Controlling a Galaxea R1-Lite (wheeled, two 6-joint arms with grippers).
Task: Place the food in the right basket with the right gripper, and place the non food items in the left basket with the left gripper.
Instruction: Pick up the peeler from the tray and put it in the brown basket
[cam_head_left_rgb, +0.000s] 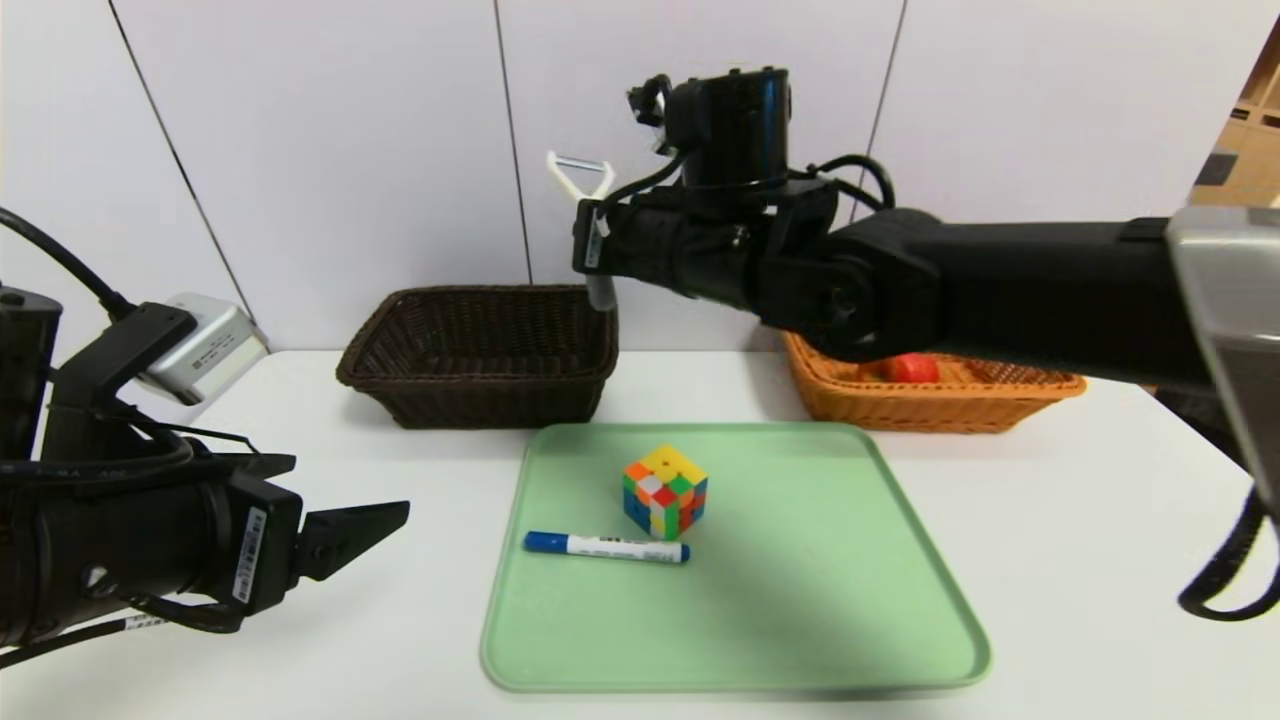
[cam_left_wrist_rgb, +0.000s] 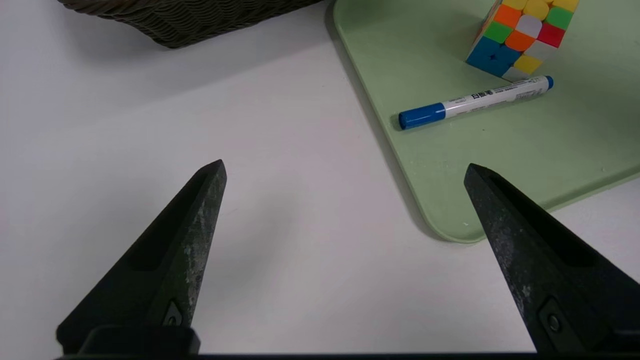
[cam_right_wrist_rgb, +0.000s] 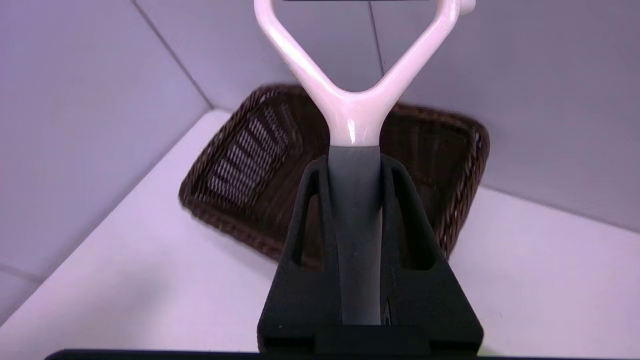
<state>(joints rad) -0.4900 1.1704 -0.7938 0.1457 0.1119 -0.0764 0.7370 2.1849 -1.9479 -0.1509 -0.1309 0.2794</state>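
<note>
1. While our right hand (cam_head_left_rgb: 597, 250) hangs high above the desk (cam_head_left_rgb: 1080, 520), over the right rim of the dark basket (cam_head_left_rgb: 480, 355), it is clamped on a peeler (cam_head_left_rgb: 585, 190). Its fingers (cam_right_wrist_rgb: 400, 220) press the grey handle from both sides.
2. We see the peeler standing upright in that grip, its white forked head pointing up and the grey handle end reaching down toward the basket's near right corner. It touches neither the basket nor the desk.
3. Our left hand (cam_head_left_rgb: 350, 535) hovers well above the near left of the desk, just left of the green tray (cam_head_left_rgb: 800, 610). Its two pointed fingers (cam_left_wrist_rgb: 190, 235) are spread wide with nothing between them, and bare desk shows in the gap.
4. We find a colourful puzzle cube (cam_head_left_rgb: 665, 492) on the tray, left of its middle, resting flat.
5. Just in front of the cube lies a marker (cam_head_left_rgb: 606, 546), white-bodied with a blue cap, lying left to right with the cap toward the left. From our left wrist the marker appears to lie right up against the cube's near edge.
6. The dark basket stands at the far left of the tray, by the wall.
7. The orange basket (cam_head_left_rgb: 930, 400) stands at the far right, partly hidden behind our right arm, and something red (cam_head_left_rgb: 912, 368) lies in it.
</note>
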